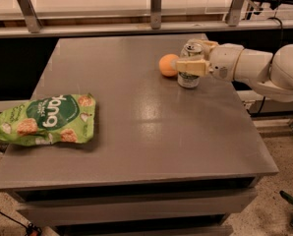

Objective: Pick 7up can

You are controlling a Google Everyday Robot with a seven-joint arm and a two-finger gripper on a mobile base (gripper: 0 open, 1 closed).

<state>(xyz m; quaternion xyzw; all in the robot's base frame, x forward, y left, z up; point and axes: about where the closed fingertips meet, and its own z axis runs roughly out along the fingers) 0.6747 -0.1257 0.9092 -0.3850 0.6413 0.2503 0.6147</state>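
Well left of the gripper (193,55) and nearer the camera, 1 green snack bag (45,120) lies on the surface (151,136). The gripper's spread jaws straddle the upright 7up can (188,80), 1 finger hiding its label; contact unclear. 1 orange ball (167,65) sits just left.

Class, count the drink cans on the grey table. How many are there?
1. The can stands upright towards the far right of the table, just right of the orange ball. The gripper is at the can. Nothing suggests another is hidden.
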